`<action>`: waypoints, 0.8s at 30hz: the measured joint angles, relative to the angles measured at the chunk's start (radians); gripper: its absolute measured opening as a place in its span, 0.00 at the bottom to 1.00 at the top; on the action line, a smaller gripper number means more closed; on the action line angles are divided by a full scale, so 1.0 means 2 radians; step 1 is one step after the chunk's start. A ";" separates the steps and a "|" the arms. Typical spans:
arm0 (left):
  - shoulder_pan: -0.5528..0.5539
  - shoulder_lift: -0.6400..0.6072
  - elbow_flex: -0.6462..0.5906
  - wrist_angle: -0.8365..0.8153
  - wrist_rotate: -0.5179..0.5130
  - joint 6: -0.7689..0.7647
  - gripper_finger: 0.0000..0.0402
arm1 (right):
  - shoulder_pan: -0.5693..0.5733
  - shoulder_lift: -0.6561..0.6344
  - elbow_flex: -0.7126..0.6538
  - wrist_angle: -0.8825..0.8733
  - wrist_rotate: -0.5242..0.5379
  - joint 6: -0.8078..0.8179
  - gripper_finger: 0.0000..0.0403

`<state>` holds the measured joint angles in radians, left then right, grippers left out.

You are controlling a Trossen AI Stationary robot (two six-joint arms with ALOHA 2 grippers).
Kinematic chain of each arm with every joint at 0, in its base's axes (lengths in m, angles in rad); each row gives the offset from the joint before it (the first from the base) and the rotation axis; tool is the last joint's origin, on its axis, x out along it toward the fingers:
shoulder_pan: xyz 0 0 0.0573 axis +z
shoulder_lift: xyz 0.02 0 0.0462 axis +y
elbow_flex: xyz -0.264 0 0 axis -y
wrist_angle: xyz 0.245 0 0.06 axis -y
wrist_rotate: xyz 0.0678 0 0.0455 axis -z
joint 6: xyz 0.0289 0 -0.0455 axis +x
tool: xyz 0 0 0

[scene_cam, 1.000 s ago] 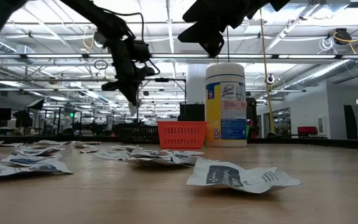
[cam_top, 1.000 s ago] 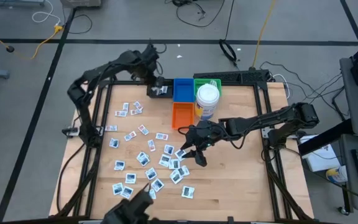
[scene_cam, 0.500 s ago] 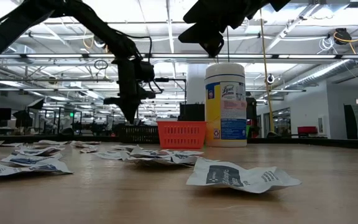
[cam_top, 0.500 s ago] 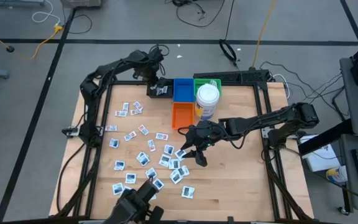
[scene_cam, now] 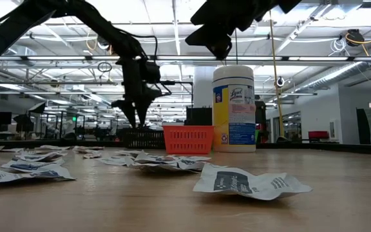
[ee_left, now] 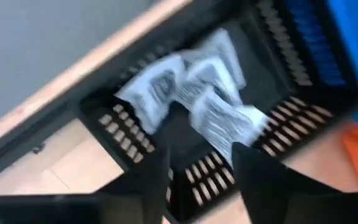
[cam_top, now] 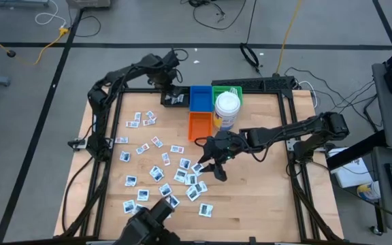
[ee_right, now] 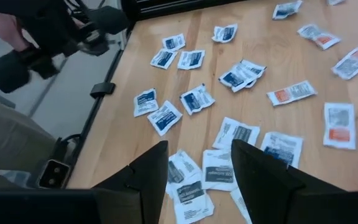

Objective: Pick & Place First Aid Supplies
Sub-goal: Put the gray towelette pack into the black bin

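Both fingers (ee_left: 194,180) spread above three packets (ee_left: 191,93).

Overhead, table-level and two wrist cameras share the packet-strewn table (cam_top: 250,187).

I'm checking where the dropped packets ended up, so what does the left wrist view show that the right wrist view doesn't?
Only the left wrist view shows the black bin with white packets lying inside, beside the blue bin.

Only the right wrist view shows loose packets scattered over the wooden table, some with blue print, some with red.

Both show their own gripper open and empty: the left gripper and the right gripper.
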<state>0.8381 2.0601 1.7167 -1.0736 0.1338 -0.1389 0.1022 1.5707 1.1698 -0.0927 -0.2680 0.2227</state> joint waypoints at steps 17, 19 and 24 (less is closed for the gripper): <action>-0.140 -0.235 -0.182 0.204 0.107 0.012 0.57 | -0.005 0.000 0.000 -0.051 -0.092 -0.006 0.41; -0.162 -0.278 -0.236 0.267 0.108 -0.019 0.57 | -0.005 0.000 0.000 -0.059 -0.104 -0.018 0.41; -0.225 -0.377 -0.365 0.422 0.091 -0.111 0.57 | 0.008 0.000 0.000 -0.071 -0.128 -0.031 0.41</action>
<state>0.3885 1.3057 0.9873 -0.2300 0.3162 -0.3608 0.1185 1.5715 1.1698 -0.2343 -0.5233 0.1603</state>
